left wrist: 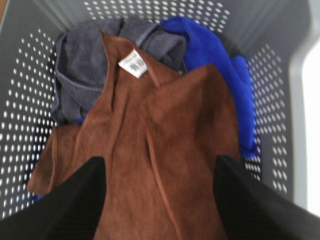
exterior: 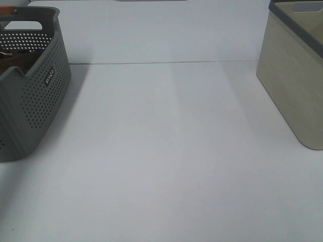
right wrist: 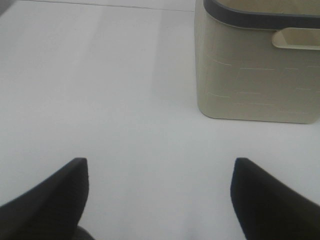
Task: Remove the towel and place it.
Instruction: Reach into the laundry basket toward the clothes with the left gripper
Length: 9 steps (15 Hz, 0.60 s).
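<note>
The brown towel (left wrist: 165, 150), plush with a small white tag (left wrist: 133, 63), lies crumpled inside the grey perforated basket (left wrist: 30, 100) on top of other cloths. My left gripper (left wrist: 159, 165) is open above it, its black fingers (left wrist: 75, 200) spread over the towel, not closed on it. In the exterior high view only a brown sliver of the towel (exterior: 15, 61) shows inside the basket (exterior: 38, 96) at the far left; neither gripper shows there. My right gripper (right wrist: 159, 167) is open and empty over the bare white table (right wrist: 100, 100).
A grey cloth (left wrist: 82, 65) and a blue cloth (left wrist: 220, 65) lie under the towel in the basket. A beige bin with a dark rim (exterior: 295, 75) stands at the right of the table; it also shows in the right wrist view (right wrist: 255, 70).
</note>
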Tool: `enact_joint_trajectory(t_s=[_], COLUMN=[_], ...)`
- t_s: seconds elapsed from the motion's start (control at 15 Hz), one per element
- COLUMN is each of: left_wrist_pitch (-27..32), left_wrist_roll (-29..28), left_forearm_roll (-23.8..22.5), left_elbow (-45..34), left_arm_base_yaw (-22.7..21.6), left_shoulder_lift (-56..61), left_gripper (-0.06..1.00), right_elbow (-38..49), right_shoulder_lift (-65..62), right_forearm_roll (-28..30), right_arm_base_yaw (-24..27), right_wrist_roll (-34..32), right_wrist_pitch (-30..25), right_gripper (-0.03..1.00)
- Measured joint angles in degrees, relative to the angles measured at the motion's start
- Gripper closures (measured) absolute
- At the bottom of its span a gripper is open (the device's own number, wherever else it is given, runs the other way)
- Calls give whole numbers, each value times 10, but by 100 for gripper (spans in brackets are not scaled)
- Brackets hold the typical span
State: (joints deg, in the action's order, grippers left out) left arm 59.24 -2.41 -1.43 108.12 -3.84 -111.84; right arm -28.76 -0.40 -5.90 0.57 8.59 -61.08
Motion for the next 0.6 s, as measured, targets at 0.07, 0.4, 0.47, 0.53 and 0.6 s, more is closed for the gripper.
enact_joint_trajectory(t_s=[0.07, 0.4, 0.47, 0.53, 0.6], left_wrist_pitch=[1, 2, -2, -15, -30], left_wrist_roll=[-1, -32, -34, -40, -44], left_forearm_roll=[0, -32, -36, -54, -65], left_elbow=[26, 125, 129, 137, 138], left_arm_base_yaw=[-5, -18, -19, -19, -19], left_shoulder_lift=[-28, -131, -141, -158, -171], left_gripper=[34, 34, 34, 34, 34], right_elbow=[0, 0, 0, 0, 0], right_shoulder_lift=[0, 0, 0, 0, 0], right_forearm_roll=[0, 0, 0, 0, 0], right_arm_base_yaw=[0, 0, 0, 0, 0], right_wrist_roll=[0, 0, 0, 0, 0], right_wrist_pitch=[0, 0, 0, 0, 0], right_gripper=[22, 22, 22, 22, 22])
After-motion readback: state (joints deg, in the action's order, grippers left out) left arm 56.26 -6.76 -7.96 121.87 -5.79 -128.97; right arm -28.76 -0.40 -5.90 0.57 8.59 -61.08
